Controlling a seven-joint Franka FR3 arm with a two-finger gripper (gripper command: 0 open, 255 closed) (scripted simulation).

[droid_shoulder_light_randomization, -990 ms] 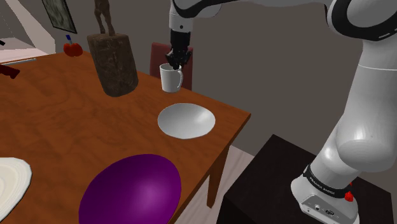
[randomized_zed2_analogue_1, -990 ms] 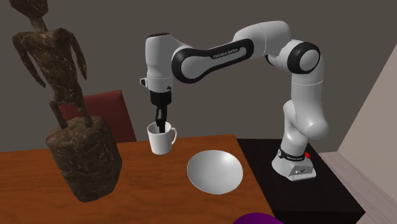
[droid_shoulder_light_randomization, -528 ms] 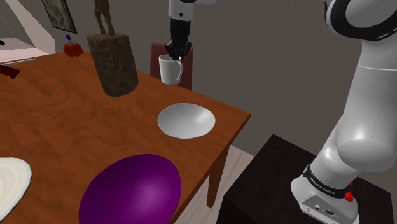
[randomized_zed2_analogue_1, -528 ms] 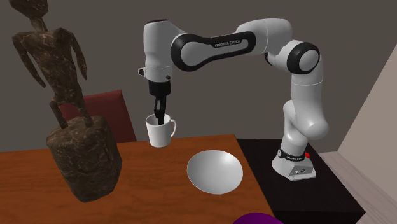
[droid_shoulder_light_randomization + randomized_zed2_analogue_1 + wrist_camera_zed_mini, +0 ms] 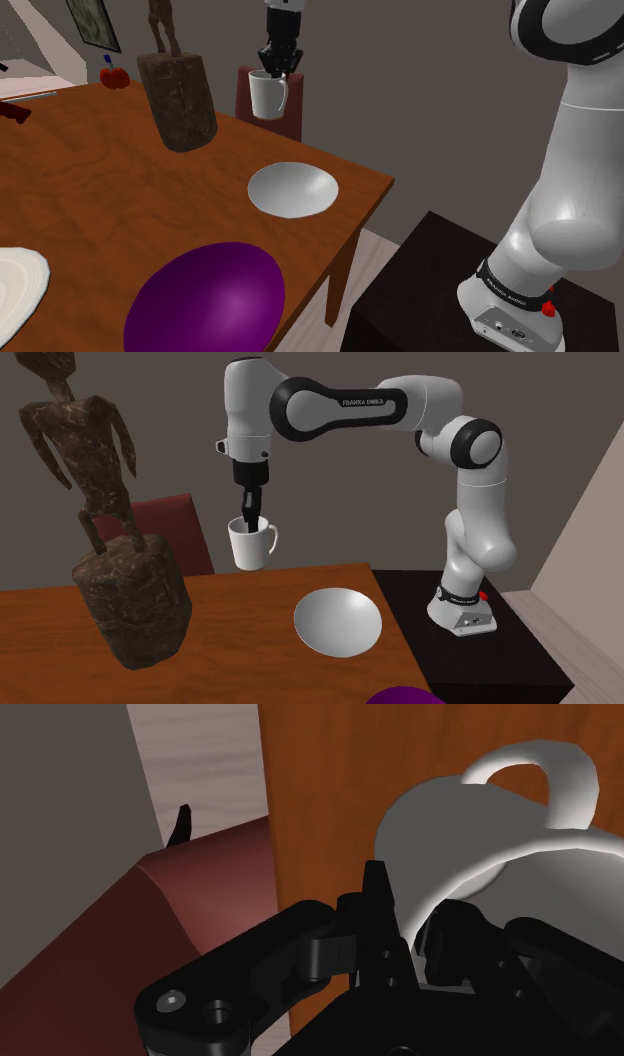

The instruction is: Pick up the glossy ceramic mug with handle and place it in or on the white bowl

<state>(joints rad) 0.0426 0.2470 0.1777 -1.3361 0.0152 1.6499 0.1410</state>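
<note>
A glossy white mug with a handle hangs in the air above the far edge of the wooden table. My black gripper is shut on its rim, one finger inside and one outside. The second exterior view has the mug under the gripper, well above the tabletop, handle towards that view's right. In the wrist view the fingers pinch the mug's wall between them. The shallow white bowl sits on the table near its corner, below the mug and nearer the stand; it is empty.
A dark figure on a rough brown block stands on the table at the shoulder view's left of the mug. A purple bowl and a white plate lie nearer the camera. A red chair back rises behind the table. The black stand is beside the table corner.
The gripper has risen with the mug, lifting it from just above the tabletop to clearly higher in the air. The bowl has not moved.
</note>
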